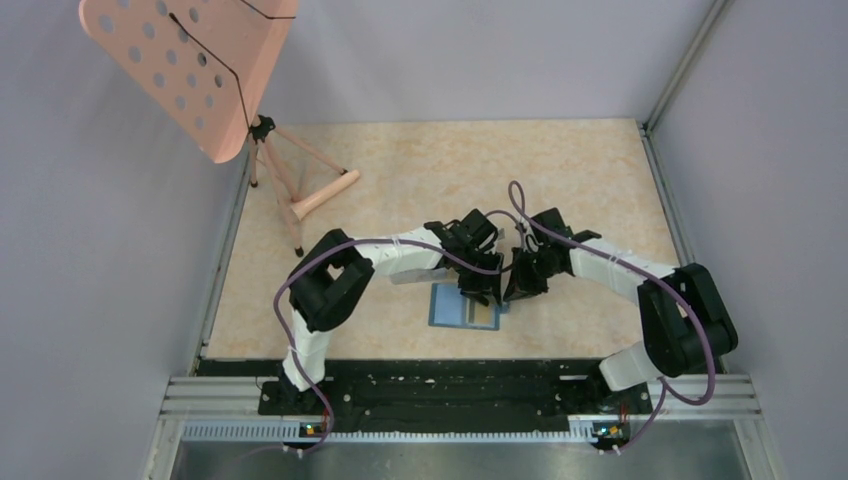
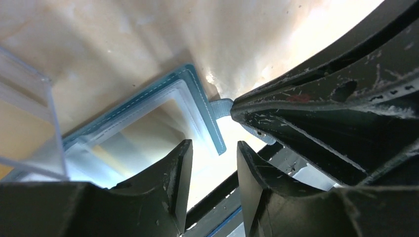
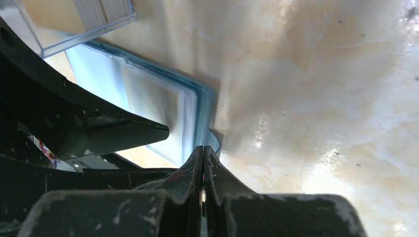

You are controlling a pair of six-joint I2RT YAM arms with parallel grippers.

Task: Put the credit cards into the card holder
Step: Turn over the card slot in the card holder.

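card holder (image 2: 148, 123) – beneath left gripper (image 2: 213, 148)

Pink perforated stand (image 1: 190, 70) at table's (image 1: 450, 170) far-left corner

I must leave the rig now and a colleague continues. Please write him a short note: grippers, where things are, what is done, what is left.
Left gripper: open, holding nothing, over the wallet edge near its snap tab.
Right gripper: shut, tip at that tab; unclear if it pinches it.
The wallet lies open on the table; the clear box beside it holds yellowish-tan cards.
Done: a yellowish card seems to be in the wallet.
Left: the box's cards.
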